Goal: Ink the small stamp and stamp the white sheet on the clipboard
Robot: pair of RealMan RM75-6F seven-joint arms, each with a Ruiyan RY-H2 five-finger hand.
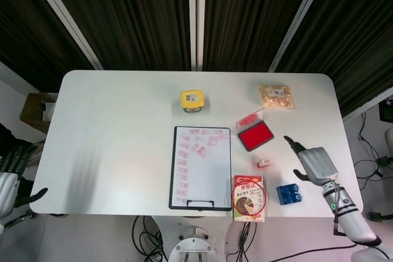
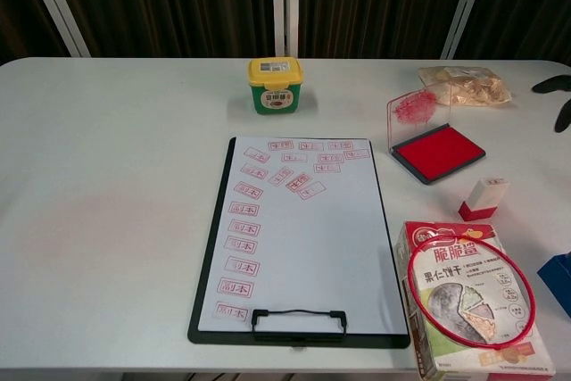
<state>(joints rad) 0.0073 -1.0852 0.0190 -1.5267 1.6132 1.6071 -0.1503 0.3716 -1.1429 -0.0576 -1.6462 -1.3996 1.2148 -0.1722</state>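
The small stamp (image 2: 483,198), white with a red base, stands alone on the table right of the clipboard (image 2: 298,240); it also shows as the stamp (image 1: 264,164) from above. The white sheet (image 1: 200,168) carries several red imprints along its left and top. The open red ink pad (image 2: 436,151) lies behind the stamp. My right hand (image 1: 314,161) is off to the stamp's right, fingers apart, holding nothing; only its fingertips (image 2: 555,86) reach into the chest view. My left hand (image 1: 8,179) hangs off the table's left edge, its fingers spread.
A yellow-lidded green tub (image 2: 275,84) stands behind the clipboard. A bag of snacks (image 2: 463,85) lies at the back right. A red-ringed snack box (image 2: 468,296) sits at the front right, with a blue block (image 1: 288,194) beside it.
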